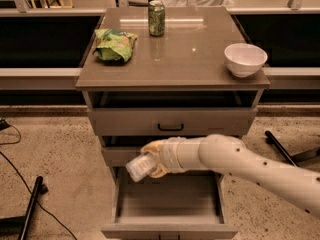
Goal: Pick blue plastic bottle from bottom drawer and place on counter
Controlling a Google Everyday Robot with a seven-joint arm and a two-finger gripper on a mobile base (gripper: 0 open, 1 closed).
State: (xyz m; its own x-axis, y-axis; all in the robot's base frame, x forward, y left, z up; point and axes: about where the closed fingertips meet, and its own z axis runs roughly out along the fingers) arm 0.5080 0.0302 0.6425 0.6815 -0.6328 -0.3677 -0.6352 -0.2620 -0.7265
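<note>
The bottle (136,168) is held in the air over the open bottom drawer (170,229), near that drawer's back left and just in front of the middle drawer (119,157). It is tilted nearly onto its side. Its long axis runs from lower left to upper right, and the free end points left and a little down. Which end carries the cap cannot be told. The right part of the bottle is covered by the gripper (151,160), whose yellowish fingers (151,146) are closed around it from above and below. The pale arm (240,161) is seen reaching in from the lower right, across the front of the cabinet.

No other item is seen on the drawer's grey floor below the bottle. The top drawer (170,122), with a black handle, is shut. The counter (190,59) lies well above the bottle. On it a can (156,18) is stood at the back, a green bag (115,45) is laid at the left, and a white bowl (245,59) is set at the right edge.
</note>
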